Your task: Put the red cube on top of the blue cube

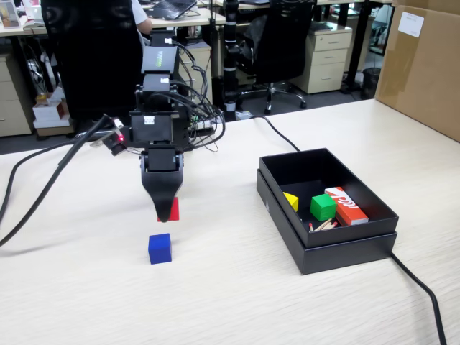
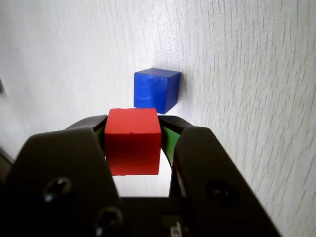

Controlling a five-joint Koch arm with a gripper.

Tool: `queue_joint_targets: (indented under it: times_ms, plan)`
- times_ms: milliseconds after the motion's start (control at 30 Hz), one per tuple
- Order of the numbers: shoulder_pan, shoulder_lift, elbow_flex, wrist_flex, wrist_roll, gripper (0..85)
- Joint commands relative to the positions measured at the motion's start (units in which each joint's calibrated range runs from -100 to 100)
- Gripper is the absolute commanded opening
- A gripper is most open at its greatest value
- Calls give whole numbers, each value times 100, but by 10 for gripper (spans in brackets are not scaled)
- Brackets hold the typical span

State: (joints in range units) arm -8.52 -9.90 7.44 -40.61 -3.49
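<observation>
Your pincer (image 2: pixel 132 143) is clenched on the red cube (image 2: pixel 132 140), one jaw against each side face; the pick-up is done, as far as you can see. In the fixed view the red cube hangs clear of the table (image 1: pixel 230 295), above and slightly behind the blue cube (image 1: pixel 159 248); that one sits on bare wood toward the table's near edge, well apart from the black box (image 1: pixel 323 248) at the right. What is left, by my reckoning: bring the red cube squarely over the blue, lower it, let go.
</observation>
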Motion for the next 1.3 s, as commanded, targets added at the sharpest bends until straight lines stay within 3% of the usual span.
queue_joint_targets:
  times_ms: [0, 1267]
  plan:
    - [-59, -312, 199, 394, -78, 8]
    - [-117, 181, -209, 886, -93, 8]
